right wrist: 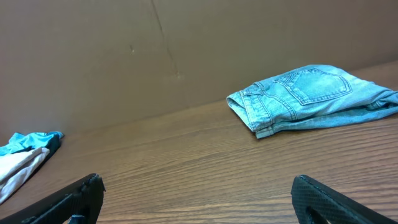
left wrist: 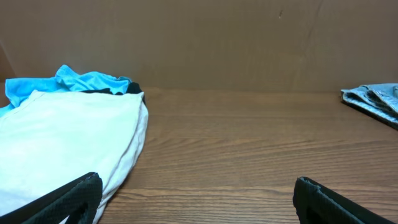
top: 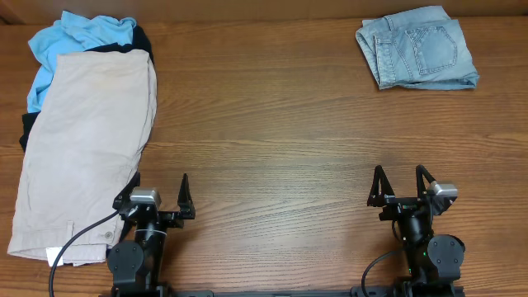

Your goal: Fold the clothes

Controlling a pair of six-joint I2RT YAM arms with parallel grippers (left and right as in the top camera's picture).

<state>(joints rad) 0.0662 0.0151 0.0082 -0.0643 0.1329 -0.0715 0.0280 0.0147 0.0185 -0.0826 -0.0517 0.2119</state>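
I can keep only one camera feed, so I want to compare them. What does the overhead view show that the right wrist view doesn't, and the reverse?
Only the overhead view shows the left gripper, which is open, and the beige shorts at full length. Only the right wrist view shows more than a strip of the brown wall behind the table. Both show the folded denim shorts, the sky-blue top, at least an edge of the beige shorts, the wooden table and the open right gripper.

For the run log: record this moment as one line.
left gripper jaws open, empty | right gripper jaws open, empty | light-wash blue denim shorts folded, far right | beige fabric shorts spread flat, left side
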